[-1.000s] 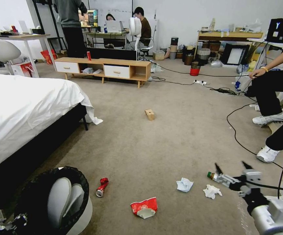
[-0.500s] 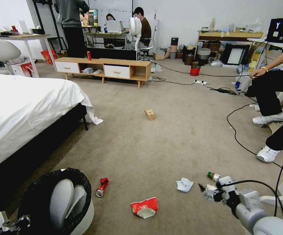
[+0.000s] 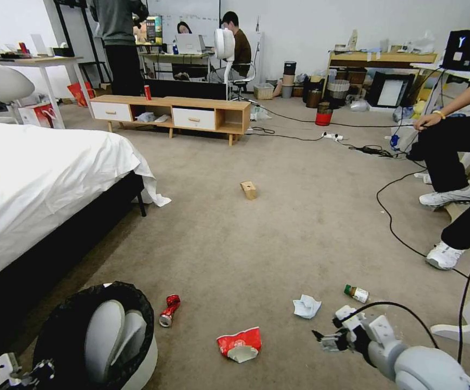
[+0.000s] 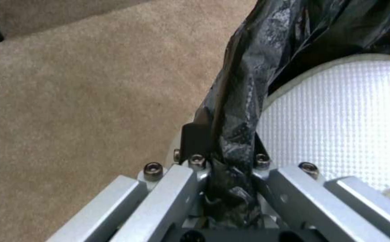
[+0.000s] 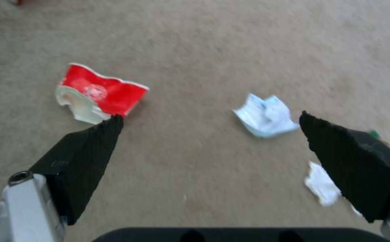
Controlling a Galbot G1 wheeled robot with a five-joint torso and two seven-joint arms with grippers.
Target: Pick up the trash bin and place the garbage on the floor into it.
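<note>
Two arms are sharing the work on the floor point(image 3: 278, 238), a beige carpet crossed by black cables point(image 3: 392, 227), with a white-sheeted bed point(image 3: 40, 179) lying along the robot's left. Nearest the robot on its left, the trash bin point(image 3: 140, 357), white and lined with a crinkly black bag, is sitting beside the bed's dark base with its curved lid piece point(image 3: 102, 338) resting inside. The left gripper point(image 4: 224, 168) is clamped on the bin's rim, its jaws closed over the bunched bag, as the left wrist view is showing. Across from it, the right gripper point(image 3: 327, 341) is hanging low over the litter with its black fingers point(image 5: 87, 151) spread wide and holding nothing. In the right wrist view the crumpled cup point(image 5: 98, 94) is lying just beyond one fingertip and a tissue wad point(image 5: 264, 116) near the other, with a second tissue point(image 5: 322, 183) partly behind that finger. Farther out, the crushed can point(image 3: 169, 310) is lying just beside the bin, the small bottle point(image 3: 357, 293) beyond the right gripper, and the cardboard box point(image 3: 249, 190) well apart at mid-room. Judged from this layout, the bin is already secured and the collecting step is opening, with no piece yet in the bag. The next move is calling for the open fingers to descend squarely over one piece, probably the cup or the tissue, and close before carrying it to the bin.
</note>
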